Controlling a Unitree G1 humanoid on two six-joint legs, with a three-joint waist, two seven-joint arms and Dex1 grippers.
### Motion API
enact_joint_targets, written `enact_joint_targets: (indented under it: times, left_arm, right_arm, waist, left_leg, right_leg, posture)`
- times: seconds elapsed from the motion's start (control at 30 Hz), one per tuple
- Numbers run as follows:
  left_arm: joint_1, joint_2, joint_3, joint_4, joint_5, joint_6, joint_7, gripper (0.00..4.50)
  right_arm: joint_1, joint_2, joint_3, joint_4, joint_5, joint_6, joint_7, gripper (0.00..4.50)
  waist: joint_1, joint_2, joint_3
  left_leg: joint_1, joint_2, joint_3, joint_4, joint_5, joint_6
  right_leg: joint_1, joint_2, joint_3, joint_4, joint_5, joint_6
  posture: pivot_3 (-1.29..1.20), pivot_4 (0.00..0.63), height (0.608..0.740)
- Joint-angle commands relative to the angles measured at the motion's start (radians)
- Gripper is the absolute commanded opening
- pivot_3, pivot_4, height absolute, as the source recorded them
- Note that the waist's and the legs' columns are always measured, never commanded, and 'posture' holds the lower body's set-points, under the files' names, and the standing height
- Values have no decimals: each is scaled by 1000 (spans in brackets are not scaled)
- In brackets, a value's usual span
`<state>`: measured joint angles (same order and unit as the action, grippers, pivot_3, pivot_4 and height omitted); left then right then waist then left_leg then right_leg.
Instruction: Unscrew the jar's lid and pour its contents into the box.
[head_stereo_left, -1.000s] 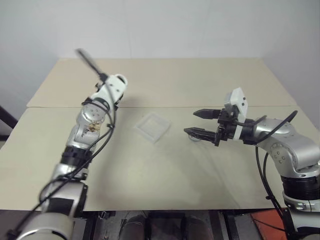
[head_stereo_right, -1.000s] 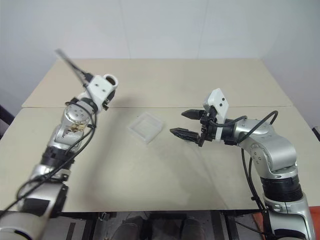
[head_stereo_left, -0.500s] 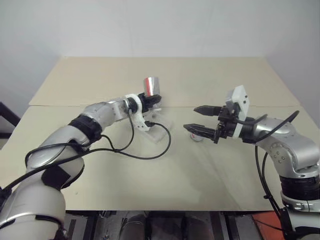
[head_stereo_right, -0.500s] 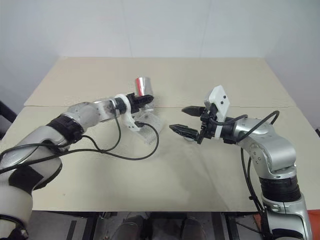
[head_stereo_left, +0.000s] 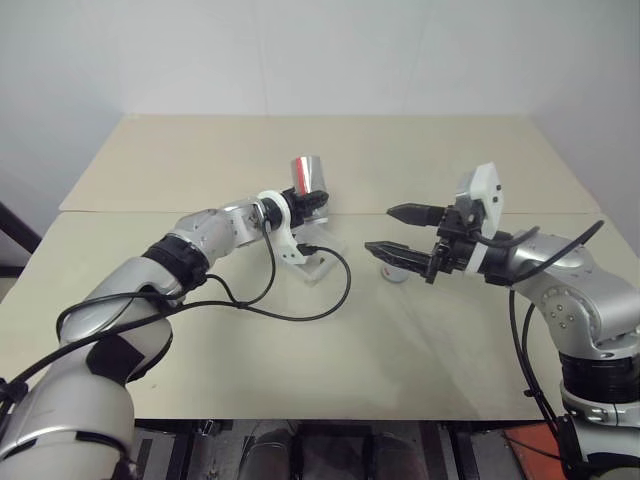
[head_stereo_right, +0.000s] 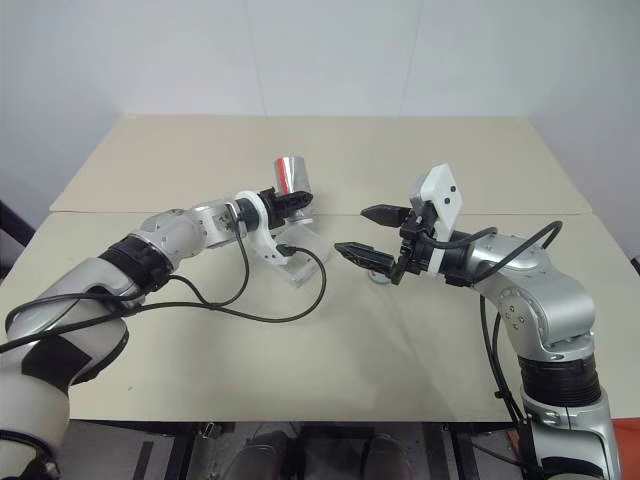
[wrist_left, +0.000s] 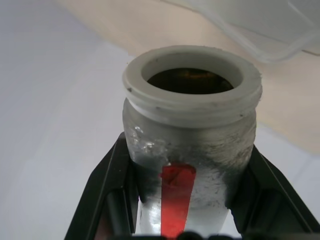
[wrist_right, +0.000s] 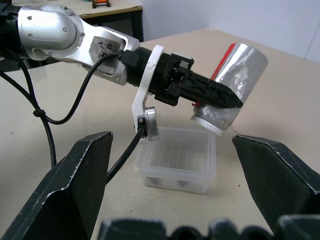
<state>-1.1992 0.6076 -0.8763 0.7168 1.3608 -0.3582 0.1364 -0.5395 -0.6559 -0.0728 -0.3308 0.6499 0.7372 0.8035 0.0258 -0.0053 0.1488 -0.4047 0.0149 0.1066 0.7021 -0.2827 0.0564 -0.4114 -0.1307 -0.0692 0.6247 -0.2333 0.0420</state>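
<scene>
- Jar (head_stereo_left: 309, 177) is up in the air, pinched by the left hand (head_stereo_left: 306, 200) around its lower body, with its bottom end tipped up and away and its mouth angled down toward the box (wrist_right: 176, 165).
- In the left wrist view the jar's white rim (wrist_left: 192, 80) is open, no lid on it, and you can see dark brown contents (wrist_left: 190, 81) sitting inside the mouth. The black fingers (wrist_left: 107, 190) press on both sides of the jar, red stripe facing the camera.
- Box sits on the bench (head_stereo_left: 300, 380) right under the jar's mouth; the right wrist view shows the mouth hanging just over the box's far edge. Can't tell if anything's landed in it.
- Right hand (head_stereo_left: 400, 232) is off to the right of the box, held level above the bench, fingers spread wide with nothing between them. It points toward the jar and box.
- Lid (head_stereo_left: 393, 274) looks like the small grey round thing lying on the bench just below the right hand's lower finger, kinda half hidden by it.
- Black cable (head_stereo_left: 280, 300) from the left arm loops across the bench in front of the box.
</scene>
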Motion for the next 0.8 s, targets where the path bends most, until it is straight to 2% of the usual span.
enact_joint_targets:
  times: [0.03,0.13,0.23,0.33,0.4,0.6,0.8]
  left_arm:
    - [-10,9,131,-6,-143,9,-38,1977]
    - [27,11,253,-28,-332,-8,-163,1977]
    - [97,-26,427,-75,-613,38,-346,1977]
    - [164,-96,612,-173,-892,217,-541,1977]
    - [187,-141,728,-235,-1057,404,-649,1977]
    - [284,-186,946,-392,-1339,733,-724,1977]
    - [459,-201,1065,-512,-1480,853,-689,1977]
  right_arm:
    - [-29,-1,-19,-6,13,-14,7,4454]
    - [-32,-3,-19,3,15,-15,15,4454]
    - [-40,-3,-16,16,13,-17,21,4454]
    - [-41,-4,-19,20,14,-17,28,4454]
    - [-39,-6,-22,20,18,-15,34,4454]
    - [-24,-12,-36,1,34,-3,42,4454]
    - [2,-12,-52,-29,55,17,29,4454]
  waist:
    - [-2,0,0]
    - [-7,0,0]
    - [-16,0,0]
    - [-17,0,0]
    - [-18,0,0]
    - [-31,0,0]
    - [-37,0,0]
  left_leg:
    - [-1,0,0,0,0,0]
    - [-1,0,0,0,0,0]
    - [-1,1,1,0,0,0]
    - [0,1,1,0,0,0]
    - [-1,2,1,2,0,0]
    - [1,1,-1,2,0,0]
    - [4,1,-7,2,0,0]
  right_leg:
    - [-1,0,0,0,0,0]
    - [-2,0,0,1,0,0]
    - [-2,0,0,1,0,0]
    - [-2,0,0,1,0,0]
    - [-2,0,0,1,0,0]
    - [-1,0,1,2,0,0]
    - [3,0,1,2,0,0]
  posture:
    - [0,150,740]
    - [0,150,740]
    - [0,150,740]
    - [0,150,740]
    - [0,150,740]
    - [0,150,740]
    - [0,150,740]
